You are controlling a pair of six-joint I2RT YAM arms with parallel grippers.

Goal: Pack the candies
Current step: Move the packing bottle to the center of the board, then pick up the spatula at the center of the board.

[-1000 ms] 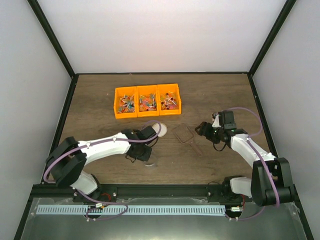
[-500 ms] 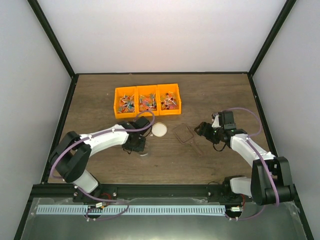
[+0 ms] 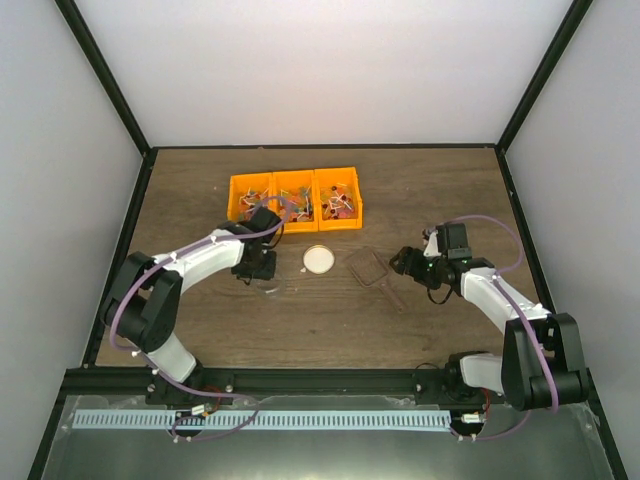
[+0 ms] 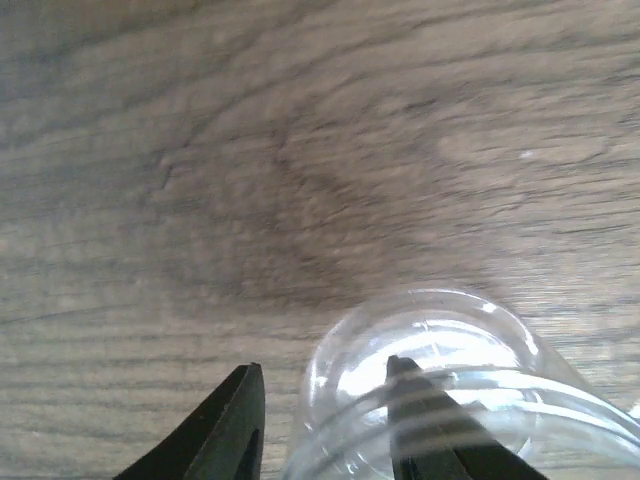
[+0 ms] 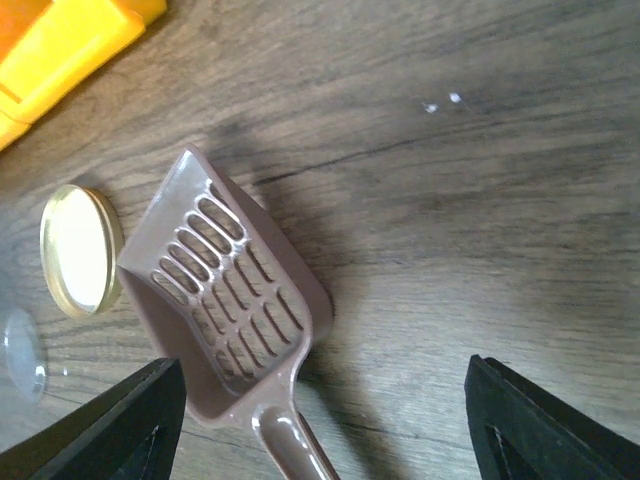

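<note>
The candies (image 3: 294, 205) are small mixed-colour sweets filling the three compartments of an orange bin (image 3: 295, 231) at the back left. My left gripper (image 3: 258, 266) (image 4: 322, 375) is opening at the rim of a clear empty jar (image 3: 270, 287) (image 4: 430, 400) in front of the bin; one finger shows through the jar's wall, the other is outside. My right gripper (image 3: 405, 262) (image 5: 325, 440) is open wide, with the handle of a brown slotted scoop (image 3: 368, 267) (image 5: 225, 300) between its fingers, untouched.
A round cream lid (image 3: 318, 259) (image 5: 78, 250) lies flat between the jar and the scoop. A corner of the orange bin (image 5: 60, 40) shows in the right wrist view. Black frame posts border the wooden table.
My left gripper has moved the clear jar back and to the left, from near the table's middle toward the bin. The lid is now uncovered. The right arm has not moved.
</note>
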